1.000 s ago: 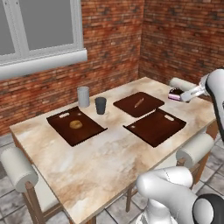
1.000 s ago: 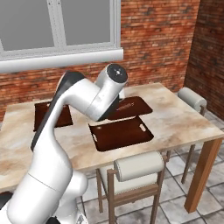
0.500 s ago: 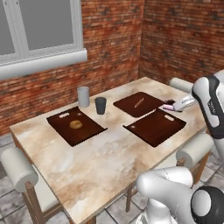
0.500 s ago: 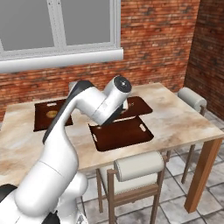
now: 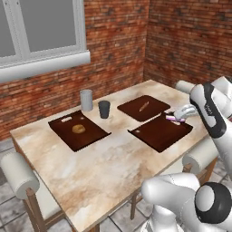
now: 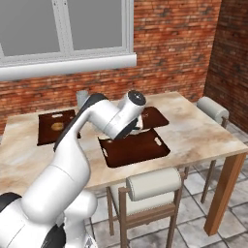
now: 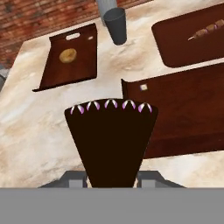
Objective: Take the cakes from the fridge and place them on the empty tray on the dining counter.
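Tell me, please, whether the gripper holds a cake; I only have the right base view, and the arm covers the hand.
Observer: Yes. In the hand view the gripper is closed on the chocolate cake, with its narrow end between the fingers.
Operator: Where is it relative to the empty tray?
Observer: In the left base view it hangs at the far right edge of the empty tray.
Operator: What lies on the tray behind the arm?
Observer: A long tan stick.

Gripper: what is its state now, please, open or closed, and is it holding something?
Gripper: jaws closed on the dark chocolate cake slice, held above the near edge of the empty tray.
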### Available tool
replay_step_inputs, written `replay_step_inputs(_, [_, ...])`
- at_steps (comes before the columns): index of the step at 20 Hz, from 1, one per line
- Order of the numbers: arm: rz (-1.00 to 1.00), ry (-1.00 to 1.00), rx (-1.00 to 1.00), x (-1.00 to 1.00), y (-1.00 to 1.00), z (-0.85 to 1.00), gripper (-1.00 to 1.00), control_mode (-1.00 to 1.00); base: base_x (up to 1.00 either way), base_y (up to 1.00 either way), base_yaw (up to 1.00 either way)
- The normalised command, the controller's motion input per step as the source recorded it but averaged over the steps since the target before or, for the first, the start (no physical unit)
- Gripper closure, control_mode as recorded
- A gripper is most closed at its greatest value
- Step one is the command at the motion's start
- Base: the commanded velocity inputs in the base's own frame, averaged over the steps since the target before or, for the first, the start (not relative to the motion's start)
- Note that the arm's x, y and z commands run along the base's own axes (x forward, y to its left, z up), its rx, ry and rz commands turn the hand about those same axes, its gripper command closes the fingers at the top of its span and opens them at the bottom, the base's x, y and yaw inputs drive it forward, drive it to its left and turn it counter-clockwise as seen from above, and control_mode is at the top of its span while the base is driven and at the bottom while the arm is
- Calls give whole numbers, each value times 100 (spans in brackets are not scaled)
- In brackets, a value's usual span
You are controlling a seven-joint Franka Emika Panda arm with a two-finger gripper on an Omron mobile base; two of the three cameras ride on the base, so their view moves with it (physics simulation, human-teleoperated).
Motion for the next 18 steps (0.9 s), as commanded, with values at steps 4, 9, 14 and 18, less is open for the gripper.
replay_step_inputs(4, [0, -21, 0, 0, -6, -40, 100, -100, 0, 0, 0])
replay_step_inputs(9, [0, -13, -4, 0, 0, -28, 100, -100, 0, 0, 0])
replay_step_inputs(14, [-2, 15, -8, 13, 0, -30, 100, -100, 0, 0, 0])
replay_step_inputs(18, [-5, 31, -5, 33, 0, -18, 100, -100, 0, 0, 0])
